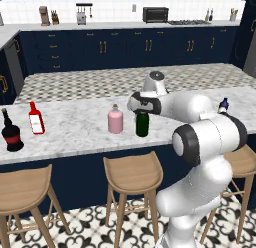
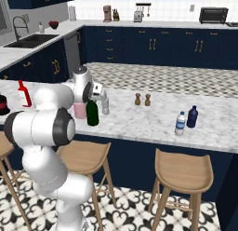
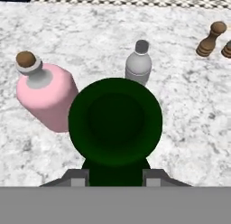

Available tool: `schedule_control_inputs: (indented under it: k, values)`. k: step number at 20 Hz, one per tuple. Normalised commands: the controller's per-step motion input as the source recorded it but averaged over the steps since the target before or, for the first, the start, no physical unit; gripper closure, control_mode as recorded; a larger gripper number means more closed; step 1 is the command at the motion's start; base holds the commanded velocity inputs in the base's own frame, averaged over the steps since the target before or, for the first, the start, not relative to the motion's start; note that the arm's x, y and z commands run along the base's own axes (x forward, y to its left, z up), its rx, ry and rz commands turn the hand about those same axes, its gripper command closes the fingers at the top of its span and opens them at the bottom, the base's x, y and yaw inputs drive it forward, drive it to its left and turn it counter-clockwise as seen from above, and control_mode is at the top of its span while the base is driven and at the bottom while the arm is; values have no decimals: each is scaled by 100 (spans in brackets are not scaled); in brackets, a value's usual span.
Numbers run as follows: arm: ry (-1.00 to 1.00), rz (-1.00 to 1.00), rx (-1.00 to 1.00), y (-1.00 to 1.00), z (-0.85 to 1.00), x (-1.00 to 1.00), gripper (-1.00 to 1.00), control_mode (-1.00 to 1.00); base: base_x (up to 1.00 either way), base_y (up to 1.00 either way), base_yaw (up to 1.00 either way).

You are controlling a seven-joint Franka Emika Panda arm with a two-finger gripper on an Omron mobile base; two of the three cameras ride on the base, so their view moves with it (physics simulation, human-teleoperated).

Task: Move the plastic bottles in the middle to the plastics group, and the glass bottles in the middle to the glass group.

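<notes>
My gripper point(image 1: 142, 110) point(image 3: 115, 177) reaches down over the tall dark green wine bottle point(image 1: 142, 125) point(image 2: 92, 114) point(image 3: 115, 121) and is shut on its neck. The bottle is upright on the marble counter point(image 1: 75, 137). The pink flask point(image 1: 115, 119) point(image 2: 80, 110) point(image 3: 45, 94) stands close on its left. The small pale grey plastic bottle point(image 2: 105, 105) point(image 3: 137, 65) stands just behind the green one. The red bottle point(image 1: 35, 118) point(image 2: 23, 94) and the round black bottle point(image 1: 11, 132) stand at the counter's far left. The blue-capped water bottle point(image 2: 180, 124) stands far right.
Two brown shakers point(image 2: 142, 99) point(image 3: 210, 40) stand behind and to the right of the middle bottles. A dark blue bottle point(image 2: 192, 117) stands beside the water bottle. Wooden stools point(image 1: 132, 174) point(image 2: 181, 172) line the counter's near side, below its edge.
</notes>
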Motion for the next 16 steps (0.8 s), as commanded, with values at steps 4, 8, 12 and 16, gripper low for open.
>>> schedule_control_inputs:
  k: [4,8,12,16]
  values:
    - [0,17,0,74,42,-92,100,-100,0,0,0]
    - [0,26,0,99,58,-48,100,-100,0,0,0]
    - [0,30,0,100,34,-47,100,-100,0,0,0]
    - [1,30,0,100,14,-28,100,-100,0,0,0]
